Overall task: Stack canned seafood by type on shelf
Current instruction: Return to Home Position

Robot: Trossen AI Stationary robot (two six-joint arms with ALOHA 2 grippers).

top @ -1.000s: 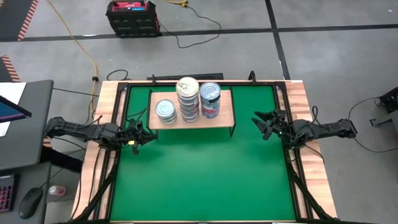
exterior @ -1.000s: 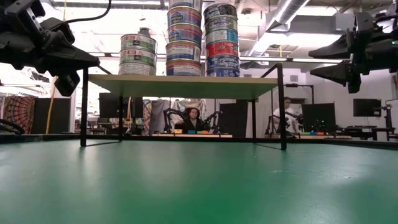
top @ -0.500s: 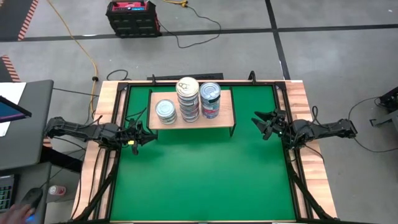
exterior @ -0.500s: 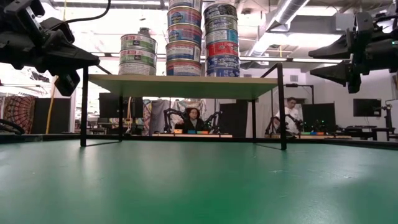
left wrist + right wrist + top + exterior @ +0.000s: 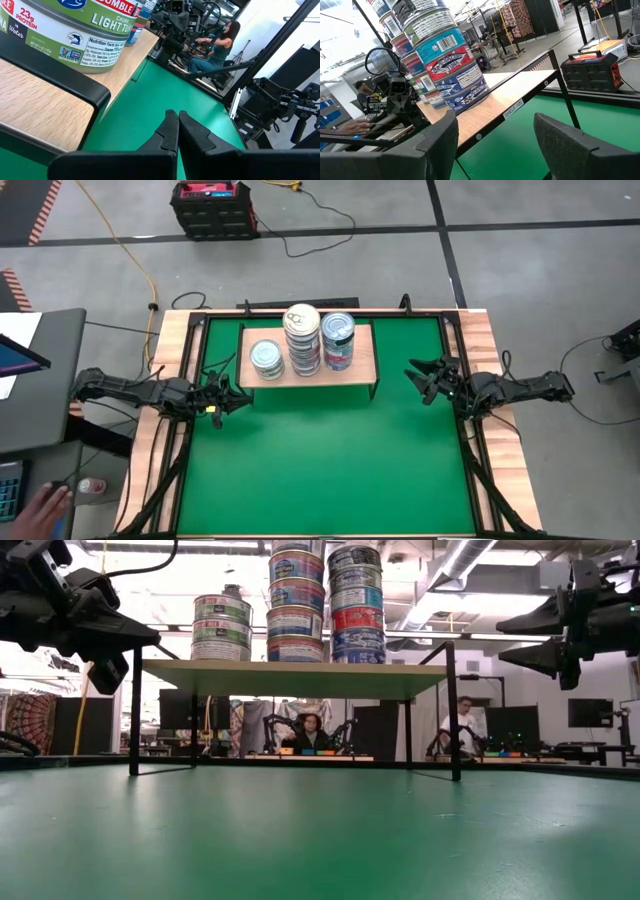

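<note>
Left gripper [image 5: 238,400]: clenched on nothing, level, beside the shelf's [image 5: 364,358] left end.
Right gripper [image 5: 414,382]: released, level, off the shelf's right end.
Cans [image 5: 302,338]: three stacks on the shelf.
Room: green worktop [image 5: 320,465] before the shelf.

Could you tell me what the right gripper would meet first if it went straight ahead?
Probably the near end of the shelf: it lies straight ahead of the open right gripper, with the blue-labelled can stack just behind; height is unclear.

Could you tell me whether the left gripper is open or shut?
Shut: in the left wrist view the left gripper fingers meet, holding nothing.
</note>
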